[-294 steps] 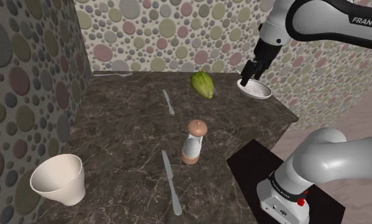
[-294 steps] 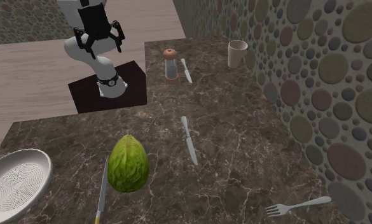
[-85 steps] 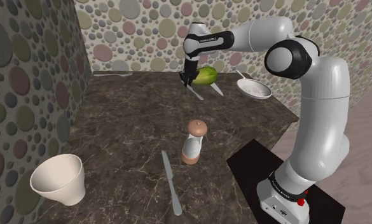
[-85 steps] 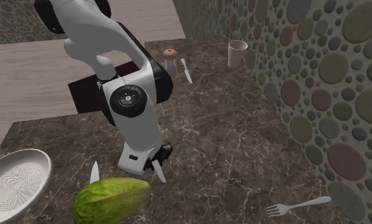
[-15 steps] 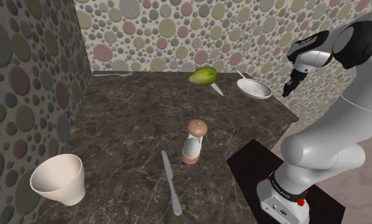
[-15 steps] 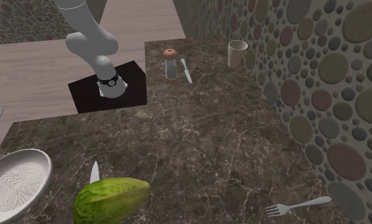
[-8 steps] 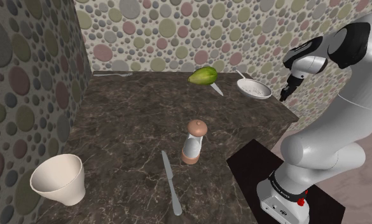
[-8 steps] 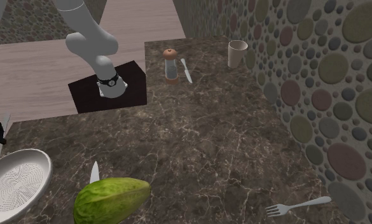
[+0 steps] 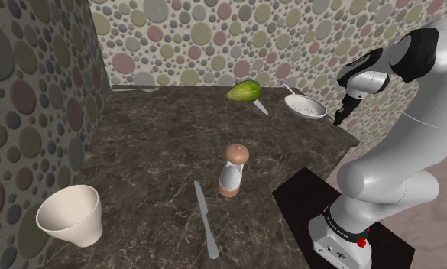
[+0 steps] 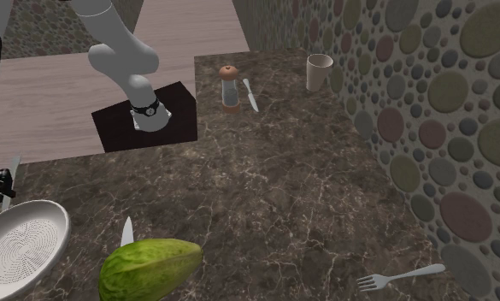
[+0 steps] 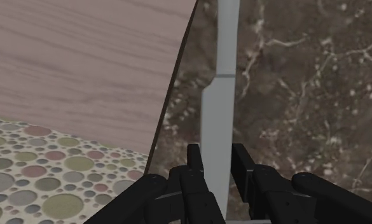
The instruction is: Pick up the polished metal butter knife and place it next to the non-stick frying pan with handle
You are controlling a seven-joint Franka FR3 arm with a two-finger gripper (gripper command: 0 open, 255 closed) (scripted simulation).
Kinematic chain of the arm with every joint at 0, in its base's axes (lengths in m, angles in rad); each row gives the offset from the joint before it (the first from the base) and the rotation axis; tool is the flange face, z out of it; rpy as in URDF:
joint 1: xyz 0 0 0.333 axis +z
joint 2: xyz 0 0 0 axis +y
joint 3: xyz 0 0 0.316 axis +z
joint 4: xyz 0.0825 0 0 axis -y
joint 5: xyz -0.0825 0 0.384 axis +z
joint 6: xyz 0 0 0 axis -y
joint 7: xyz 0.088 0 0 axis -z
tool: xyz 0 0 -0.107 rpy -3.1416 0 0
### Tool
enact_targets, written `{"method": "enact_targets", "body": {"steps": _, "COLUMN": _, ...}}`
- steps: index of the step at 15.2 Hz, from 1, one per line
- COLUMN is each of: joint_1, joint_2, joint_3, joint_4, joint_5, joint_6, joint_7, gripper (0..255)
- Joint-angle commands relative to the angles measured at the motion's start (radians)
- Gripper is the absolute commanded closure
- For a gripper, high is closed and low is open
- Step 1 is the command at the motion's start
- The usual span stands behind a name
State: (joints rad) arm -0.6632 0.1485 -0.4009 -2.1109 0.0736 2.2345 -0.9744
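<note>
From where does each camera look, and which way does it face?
Shoulder view: beside the stand, facing over the counter to the spotted corner; arm, claw show.
Second exterior view: at the counter's far end, facing the stand; arm shows.
Wrist view: behind the claw, facing the counter's edge; claw clasps the knife.
Exterior views share the pan.

The things are carried by a dark brown counter (image 9: 153, 145) with pale veins like marble, set into a corner of two dotted walls. At its near end in the shoulder view, close to the wall, stands a white cup (image 9: 69, 215). Near the middle a grinder (image 9: 233, 170) with a brown top stands upright, and just beside it lies a grey knife (image 9: 204, 216). At the far end lies a green fruit (image 9: 244, 91), and a second knife (image 9: 260, 107) comes out from behind it. Near them, close to the counter's edge, rests a pale frying pan (image 9: 306, 108). A fork (image 9: 134, 89) lies by the far wall.
</note>
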Motion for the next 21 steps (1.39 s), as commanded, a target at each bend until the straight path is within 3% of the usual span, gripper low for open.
{"method": "enact_targets", "body": {"steps": 1, "joint_1": 0.0, "joint_2": 0.0, "joint_3": 0.0, "joint_4": 0.0, "joint_5": 0.0, "joint_6": 0.001, "joint_7": 0.0, "gripper": 255}}
{"method": "enact_targets", "body": {"steps": 3, "joint_1": 0.0, "joint_2": 0.0, "joint_3": 0.0, "joint_4": 0.0, "joint_5": 0.0, "joint_6": 0.0, "joint_7": 0.0, "gripper": 255}}
{"method": "enact_targets", "body": {"steps": 4, "joint_1": 0.0, "joint_2": 0.0, "joint_3": 0.0, "joint_4": 0.0, "joint_5": 0.0, "joint_6": 0.0, "joint_7": 0.0, "gripper": 0}}
{"method": "enact_targets", "body": {"steps": 9, "joint_1": 0.0, "joint_2": 0.0, "joint_3": 0.0, "joint_4": 0.0, "joint_5": 0.0, "joint_6": 0.0, "joint_7": 0.0, "gripper": 0}}
{"method": "enact_targets", "body": {"steps": 13, "joint_1": 0.006, "joint_2": -0.064, "joint_3": -0.005, "joint_4": 0.06, "joint_5": -0.034, "joint_6": -0.118, "joint_7": 0.024, "gripper": 0}}
{"method": "enact_targets", "body": {"steps": 21, "joint_1": 0.006, "joint_2": -0.064, "joint_3": -0.005, "joint_4": 0.06, "joint_5": -0.034, "joint_6": -0.118, "joint_7": 0.024, "gripper": 0}}
